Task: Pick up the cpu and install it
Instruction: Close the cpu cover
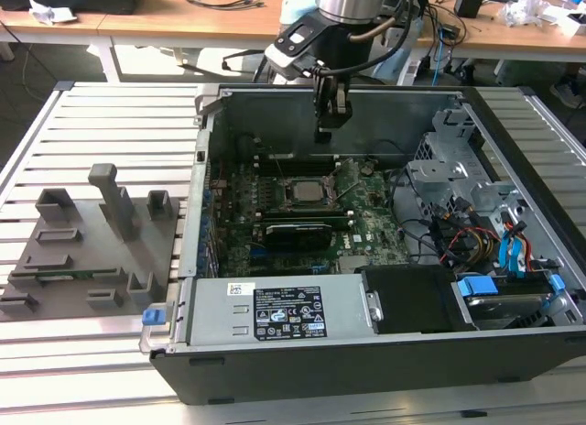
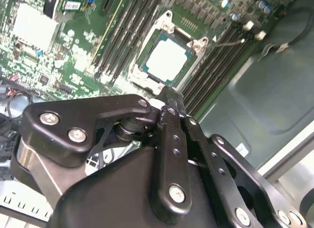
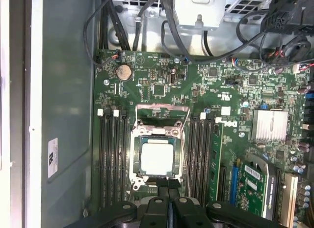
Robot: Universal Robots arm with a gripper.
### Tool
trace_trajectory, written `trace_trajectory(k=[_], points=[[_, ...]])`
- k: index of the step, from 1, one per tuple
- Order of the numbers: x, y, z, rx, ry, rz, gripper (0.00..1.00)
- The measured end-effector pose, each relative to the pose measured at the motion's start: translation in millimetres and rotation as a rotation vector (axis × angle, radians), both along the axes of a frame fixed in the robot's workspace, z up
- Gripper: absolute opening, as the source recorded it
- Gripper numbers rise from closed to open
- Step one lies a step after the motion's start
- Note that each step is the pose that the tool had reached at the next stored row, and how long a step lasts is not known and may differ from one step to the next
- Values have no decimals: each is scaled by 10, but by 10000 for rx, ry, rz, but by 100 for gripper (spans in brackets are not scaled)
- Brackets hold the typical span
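The cpu (image 1: 307, 190) lies flat in the motherboard socket inside the open computer case, its silvery top plate facing up. Both wrist views show it seated within the socket frame, cpu (image 2: 167, 58) and cpu (image 3: 157, 159). My gripper (image 1: 331, 123) hangs above the board, a little toward the case's back wall from the socket. Its black fingers (image 3: 162, 188) are pressed together with nothing between them, and the gripper (image 2: 169, 102) is clear of the chip. The socket's thin wire lever stands beside the frame.
The case wall (image 1: 275, 100) rises close behind the gripper. Memory slots (image 3: 112, 154) flank the socket. A drive cage and cables (image 1: 458, 196) fill the exterior view's right, the power supply (image 1: 284, 310) lies in front. Grey tray blocks (image 1: 92, 242) sit on the slatted table at left.
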State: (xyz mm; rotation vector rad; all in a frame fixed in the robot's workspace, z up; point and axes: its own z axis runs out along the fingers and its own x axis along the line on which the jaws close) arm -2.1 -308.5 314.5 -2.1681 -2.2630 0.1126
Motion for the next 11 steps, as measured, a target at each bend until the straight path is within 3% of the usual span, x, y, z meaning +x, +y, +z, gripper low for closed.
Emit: trace_trajectory(k=[8, 10, 11], points=[[442, 0, -27, -5, 10, 2, 11], [596, 6, -91, -3, 37, -1, 11], [731, 15, -163, -3, 56, 1, 11]])
